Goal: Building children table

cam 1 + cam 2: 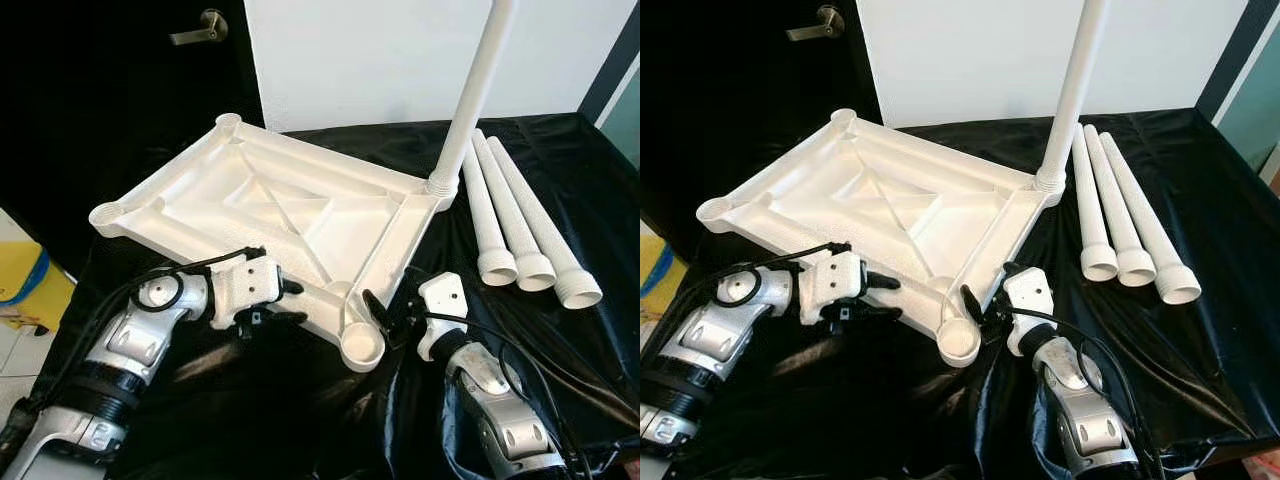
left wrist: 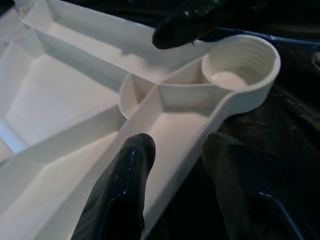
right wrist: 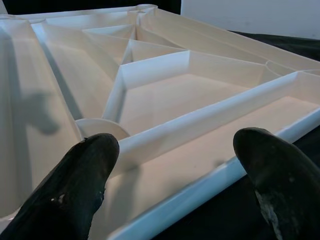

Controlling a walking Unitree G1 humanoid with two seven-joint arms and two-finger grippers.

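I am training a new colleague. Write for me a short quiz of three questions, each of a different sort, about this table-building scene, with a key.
1. True or false: one leg already stands upright in a corner socket of the tabletop.
2. How many loose legs lie on the black cloth?
3. The empty socket nearest the robot lies: A) left of the left end effector, B) between both end effectors, C) right of the right end effector.

Key: 1 true; 2 three; 3 B.
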